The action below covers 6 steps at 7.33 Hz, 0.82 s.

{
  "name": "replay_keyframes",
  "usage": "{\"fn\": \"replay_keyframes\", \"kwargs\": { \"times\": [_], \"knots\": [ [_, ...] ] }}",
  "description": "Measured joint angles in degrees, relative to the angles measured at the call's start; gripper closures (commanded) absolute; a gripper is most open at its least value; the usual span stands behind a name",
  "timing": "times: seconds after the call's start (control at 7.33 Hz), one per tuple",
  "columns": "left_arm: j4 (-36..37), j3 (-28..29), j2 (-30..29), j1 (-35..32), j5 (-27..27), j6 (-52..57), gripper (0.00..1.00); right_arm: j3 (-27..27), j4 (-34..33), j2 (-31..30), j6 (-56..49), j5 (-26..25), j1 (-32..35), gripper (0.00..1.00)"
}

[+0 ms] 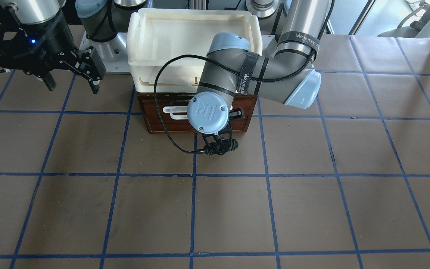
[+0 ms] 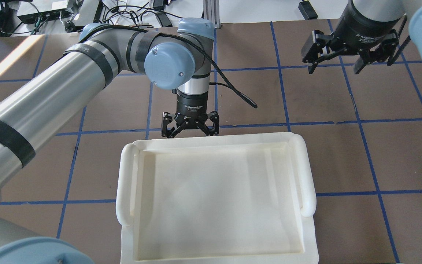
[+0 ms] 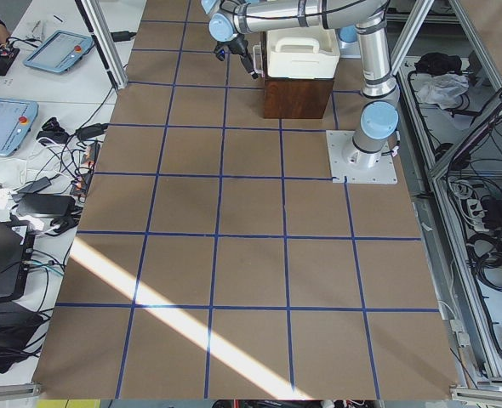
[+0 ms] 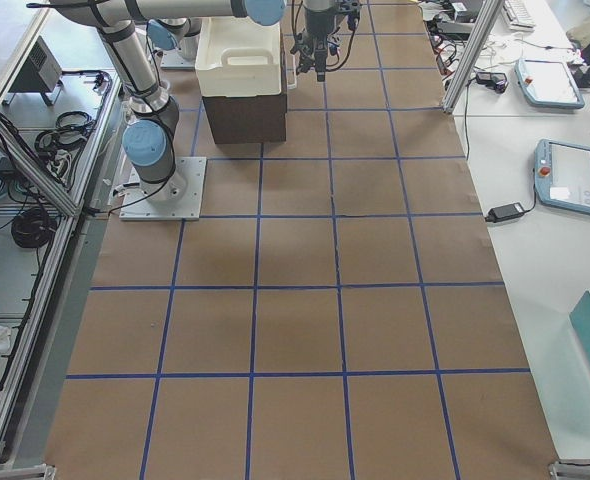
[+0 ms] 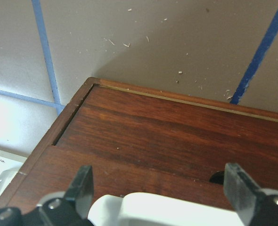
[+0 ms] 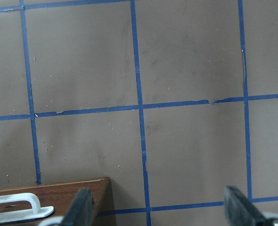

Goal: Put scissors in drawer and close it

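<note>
Drawer (image 1: 155, 120) shut, handle (image 1: 173, 111) lengthwise across table (image 1: 312, 194); left jaws apart astride it, right jaws apart.

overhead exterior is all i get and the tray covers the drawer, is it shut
Observer: In the front-facing view the drawer front sits level with its frame, so it looks shut.
Operator: where's the left gripper on it
Observer: The left wrist view shows the left gripper open, with one finger on either side of the white handle, not clamped on it.
Operator: scissors?
Observer: No view shows the scissors. Whether they lie inside the drawer is hidden.
</note>
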Motion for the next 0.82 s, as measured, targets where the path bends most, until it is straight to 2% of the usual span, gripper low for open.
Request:
{"fn": "replay_keyframes", "kwargs": {
  "times": [0.41,0.82],
  "knots": [
    [1.51,0.88,0.22,0.85,-0.07,0.34,0.0,0.03,0.0,0.0,0.06,0.0,0.0,0.0],
    [7.84,6.15,0.64,6.39,-0.8,3.82,0.0,0.03,0.0,0.0,0.07,-0.01,0.0,0.0]
  ]
}}
